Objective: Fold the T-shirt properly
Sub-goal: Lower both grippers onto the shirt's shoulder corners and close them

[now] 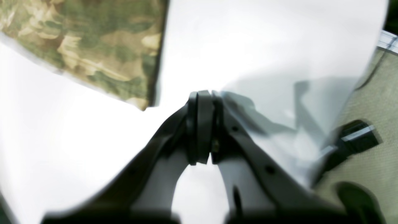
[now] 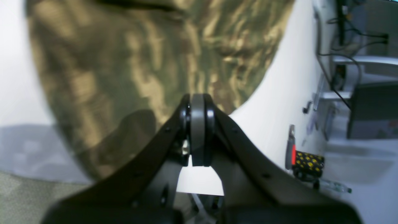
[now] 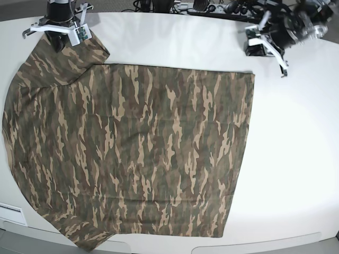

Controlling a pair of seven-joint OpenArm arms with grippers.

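Note:
The camouflage T-shirt (image 3: 132, 153) lies spread flat on the white table (image 3: 296, 159), with its hem edge toward the right of the base view. My right gripper (image 3: 57, 41) is at the far left, over the shirt's upper sleeve. In the right wrist view it (image 2: 196, 97) is shut with no fabric seen between the pads, and the shirt (image 2: 124, 62) fills the view behind it. My left gripper (image 3: 280, 61) is at the far right, off the shirt. In the left wrist view it (image 1: 205, 93) is shut and empty over bare table, with a shirt corner (image 1: 93, 46) at the upper left.
Cables and gear (image 3: 201, 6) line the table's back edge. The right wrist view shows a desk with wires (image 2: 342, 46) and a yellow-and-black object (image 2: 307, 161) beyond the table edge. Beige flooring (image 1: 373, 124) lies past the table edge in the left wrist view.

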